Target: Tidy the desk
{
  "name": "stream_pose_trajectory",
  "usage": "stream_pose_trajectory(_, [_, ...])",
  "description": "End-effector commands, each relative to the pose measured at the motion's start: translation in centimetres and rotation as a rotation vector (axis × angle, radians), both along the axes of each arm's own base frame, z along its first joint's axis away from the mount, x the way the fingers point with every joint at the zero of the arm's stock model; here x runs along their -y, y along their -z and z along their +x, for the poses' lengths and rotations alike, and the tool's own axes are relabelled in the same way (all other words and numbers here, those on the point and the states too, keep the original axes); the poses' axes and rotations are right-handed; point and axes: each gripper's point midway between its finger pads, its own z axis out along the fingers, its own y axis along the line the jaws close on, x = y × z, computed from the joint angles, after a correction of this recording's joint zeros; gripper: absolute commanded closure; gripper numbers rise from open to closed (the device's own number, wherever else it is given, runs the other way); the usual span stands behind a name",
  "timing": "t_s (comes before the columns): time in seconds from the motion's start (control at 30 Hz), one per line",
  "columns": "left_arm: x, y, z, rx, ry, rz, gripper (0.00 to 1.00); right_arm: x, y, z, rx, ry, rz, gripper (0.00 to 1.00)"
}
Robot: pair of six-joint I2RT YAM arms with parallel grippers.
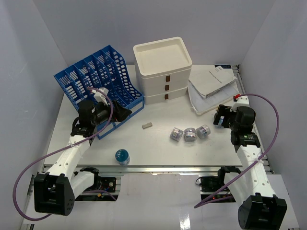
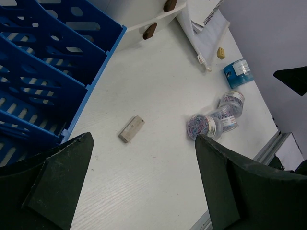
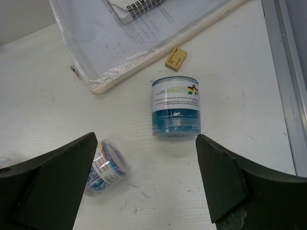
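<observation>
Left wrist view: the left claw (image 2: 144, 165) is spread wide, its dark fingers (image 2: 57, 187) gripping nothing and touching nothing. It hangs above the desk (image 2: 158, 201), whose white top runs under both arms. Just beyond the gap lies a small pale block (image 2: 131, 129). Past the right-hand finger, three clear jars of coloured paper clips (image 2: 211, 123) sit bunched together. A blue file rack (image 2: 43, 72) stands off the left-hand finger, and the cream drawer box (image 2: 144, 21) is farther out. In the right wrist view the right claw (image 3: 144, 165) is likewise spread and empty above the desk. One clip jar lies on its side by its left-hand finger. Just ahead of the gap a blue tub (image 3: 175, 106) with a white label lies on its side, apart from both fingers. Farther on is a tan eraser (image 3: 176, 58), just short of a mesh pouch (image 3: 144, 43). A silver rail (image 3: 283, 72) borders the desk off the right-hand finger. From the top external view, a blue-capped jar (image 1: 122, 156) sits in front of the left claw, near the front edge. Plain pale walls (image 1: 29, 48) close in the desk's far and side edges.
</observation>
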Motion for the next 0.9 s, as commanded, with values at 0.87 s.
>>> stream_pose_trajectory(0.87, [14.4, -6.3, 6.4, -0.057, -0.220, 0.199, 0.13, -9.8, -1.4, -2.4, 0.100, -0.877, 0.101, 0.07])
